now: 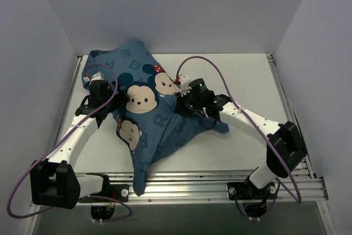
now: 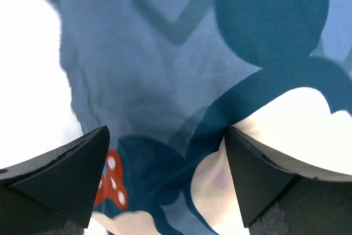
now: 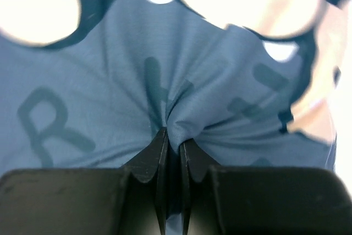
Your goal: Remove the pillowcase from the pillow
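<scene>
Currently, we find the pillowcase (image 1: 148, 116) lying left of centre on the white table (image 1: 247, 81). It is spread in an irregular star shape, with one long corner draped toward the arm bases over the slotted metal rail (image 1: 192, 182) at the near edge. We note plain enclosure walls (image 1: 181, 9) on three sides and a purple cable (image 1: 217, 67) looping from each arm; the right arm's loop arches above the table just beside the cloth. Both arms reach in over the cover, one at each flank. The right gripper (image 3: 171, 136) sits at the cloth's right side, its jaws closed tightly on a small pinched ridge of fabric, and creases radiate from between the fingertips. The left gripper (image 2: 165, 158) hovers close over the cloth's left part, jaws spread wide and holding nothing; printed fabric fills the view between its fingers (image 2: 66, 174). We cannot see what lies inside the cover. The cloth is soft mid-blue, printed with blue capital letters, R and B among them, and with cartoon mouse faces that have cream cheeks, dark round ears and a red dotted bow.
</scene>
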Controlling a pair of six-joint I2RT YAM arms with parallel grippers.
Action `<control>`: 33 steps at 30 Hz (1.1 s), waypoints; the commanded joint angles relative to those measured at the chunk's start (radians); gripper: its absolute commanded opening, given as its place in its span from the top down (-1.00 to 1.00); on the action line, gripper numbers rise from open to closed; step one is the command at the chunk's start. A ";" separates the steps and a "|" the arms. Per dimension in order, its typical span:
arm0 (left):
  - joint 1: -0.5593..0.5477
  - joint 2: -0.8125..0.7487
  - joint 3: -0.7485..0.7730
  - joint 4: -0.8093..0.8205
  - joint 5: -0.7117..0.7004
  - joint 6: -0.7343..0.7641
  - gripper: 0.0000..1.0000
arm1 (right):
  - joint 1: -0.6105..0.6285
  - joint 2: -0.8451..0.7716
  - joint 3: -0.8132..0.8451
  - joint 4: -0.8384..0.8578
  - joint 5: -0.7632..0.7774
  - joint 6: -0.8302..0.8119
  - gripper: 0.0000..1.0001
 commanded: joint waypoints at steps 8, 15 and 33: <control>-0.011 -0.297 -0.006 -0.148 0.080 0.058 -0.89 | 0.146 -0.435 -0.225 -0.283 0.010 0.214 0.81; -0.011 -0.218 0.085 -0.163 0.192 0.075 -0.89 | 0.039 -0.494 -0.139 -0.298 -0.022 0.224 -0.45; -0.016 -0.102 -0.018 -0.071 0.190 0.040 -1.00 | -0.268 0.143 0.217 0.018 -0.269 0.324 -1.00</control>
